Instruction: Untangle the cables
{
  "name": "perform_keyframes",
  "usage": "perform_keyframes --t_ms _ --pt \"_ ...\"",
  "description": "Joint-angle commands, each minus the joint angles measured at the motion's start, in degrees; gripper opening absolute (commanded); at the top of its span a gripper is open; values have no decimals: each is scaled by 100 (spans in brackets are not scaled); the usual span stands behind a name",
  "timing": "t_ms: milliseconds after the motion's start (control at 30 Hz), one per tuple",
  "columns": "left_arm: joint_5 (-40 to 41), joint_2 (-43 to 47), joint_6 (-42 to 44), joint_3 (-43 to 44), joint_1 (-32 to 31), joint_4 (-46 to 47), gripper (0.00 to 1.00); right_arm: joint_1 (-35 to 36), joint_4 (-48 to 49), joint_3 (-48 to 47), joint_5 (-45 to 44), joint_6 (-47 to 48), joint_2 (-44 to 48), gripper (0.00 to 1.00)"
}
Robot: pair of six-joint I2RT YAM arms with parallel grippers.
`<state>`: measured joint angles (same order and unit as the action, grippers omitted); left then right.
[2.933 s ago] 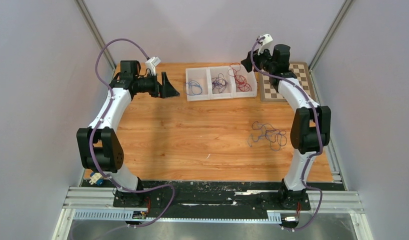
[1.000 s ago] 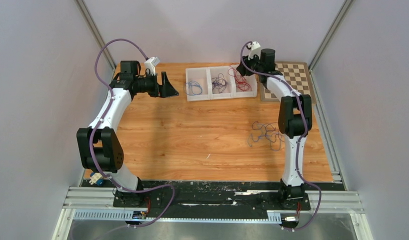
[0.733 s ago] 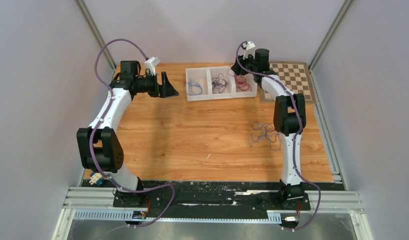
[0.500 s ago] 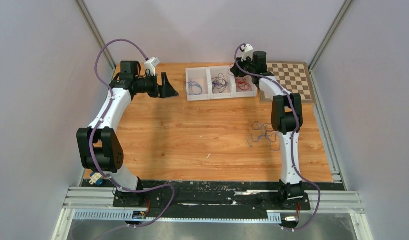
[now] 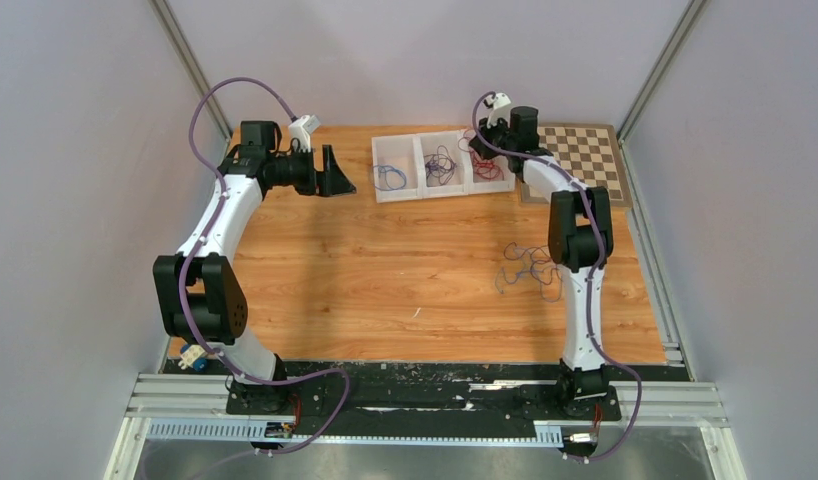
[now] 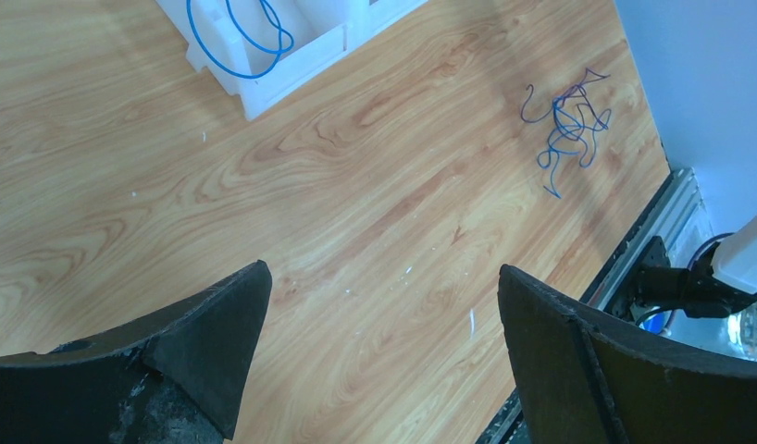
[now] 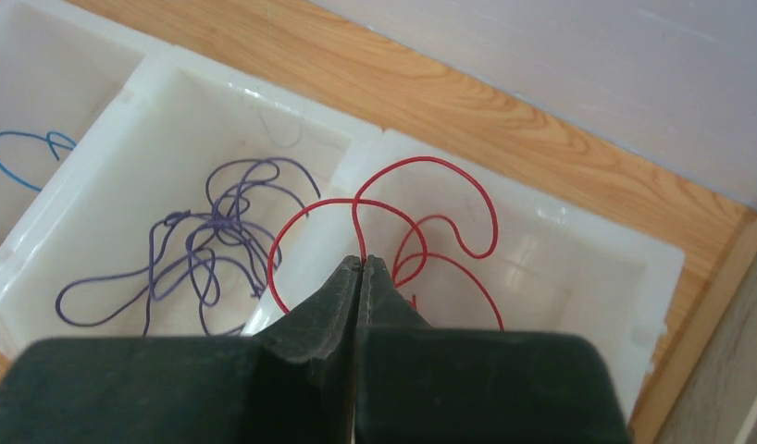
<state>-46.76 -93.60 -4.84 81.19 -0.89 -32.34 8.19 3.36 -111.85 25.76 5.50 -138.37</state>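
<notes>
In the top view, the white tray (image 5: pixel 440 192) with three compartments stands at the upper middle of the table (image 5: pixel 385 270). A tangle (image 5: pixel 533 268) of blue and dark cables lies right of centre, not yet sorted.

In the left wrist view, the left gripper (image 6: pixel 382 273) hangs with fingers wide apart and holds nothing.

In the right wrist view, the right gripper (image 7: pixel 361 264) has its fingers pressed together on the red cable (image 7: pixel 423 160), mostly over the right-hand compartment. I judge this step is the deposit. Next the fingers must part, then the arm should go to the tangle.
</notes>
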Motion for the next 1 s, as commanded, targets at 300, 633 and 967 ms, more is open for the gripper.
perform_keyframes --t_ms 300,633,967 --pt "-47 61 193 152 53 21 100 -186 168 1464 49 294 1088 0" --pt "-118 219 261 25 53 83 100 -198 -467 1361 564 740 1825 50" --pt "61 441 802 -97 -168 272 100 -584 -3572 2681 567 2690 4152 100"
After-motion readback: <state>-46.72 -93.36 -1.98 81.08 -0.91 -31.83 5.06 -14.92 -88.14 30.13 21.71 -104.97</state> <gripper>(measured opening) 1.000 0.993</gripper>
